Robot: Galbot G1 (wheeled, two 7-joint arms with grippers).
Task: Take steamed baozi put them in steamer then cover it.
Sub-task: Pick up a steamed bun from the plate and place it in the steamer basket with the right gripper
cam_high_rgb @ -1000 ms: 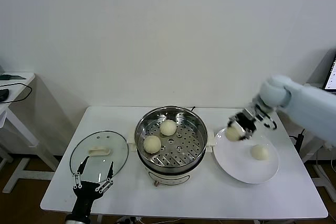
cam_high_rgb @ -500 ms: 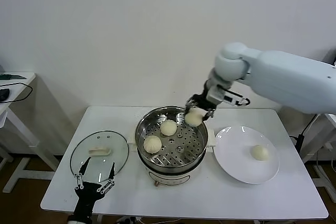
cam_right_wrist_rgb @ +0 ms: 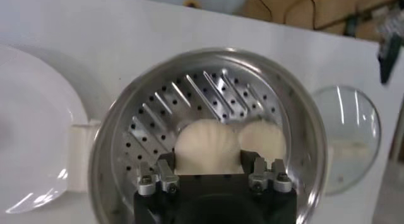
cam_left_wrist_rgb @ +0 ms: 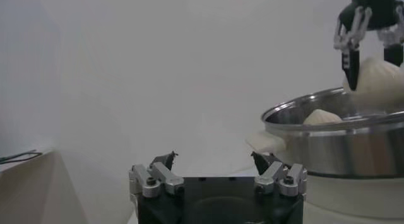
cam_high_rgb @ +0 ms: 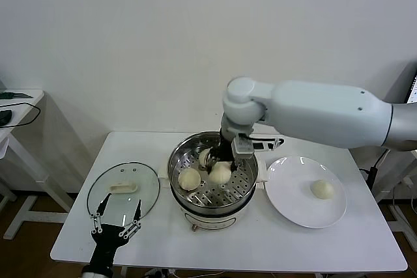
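My right gripper (cam_high_rgb: 220, 168) is shut on a cream-white baozi (cam_high_rgb: 221, 174) and holds it over the steel steamer (cam_high_rgb: 242, 190) at about rim height, well above the perforated tray. In the right wrist view the fingers (cam_right_wrist_rgb: 165, 170) clamp that baozi (cam_right_wrist_rgb: 208, 145) and a second baozi (cam_right_wrist_rgb: 262, 138) lies beside it. Two other baozi lie on the tray, one at the left (cam_high_rgb: 189, 178) and one (cam_high_rgb: 204, 156) partly hidden behind the gripper. One baozi (cam_high_rgb: 322, 189) lies on the white plate (cam_high_rgb: 293, 209). My left gripper (cam_high_rgb: 117, 221) is open and empty, parked by the glass lid (cam_high_rgb: 124, 190).
The lid lies flat on the table left of the steamer, the plate to its right. The left wrist view shows the left gripper (cam_left_wrist_rgb: 214, 162), the steamer wall (cam_left_wrist_rgb: 341, 143) and the right gripper (cam_left_wrist_rgb: 372, 29) with its baozi (cam_left_wrist_rgb: 379, 80) above the rim. A side table (cam_high_rgb: 13, 112) stands far left.
My right arm has carried the baozi from above the plate leftward over the steamer's rim and holds it over the steamer. The left arm has not moved.
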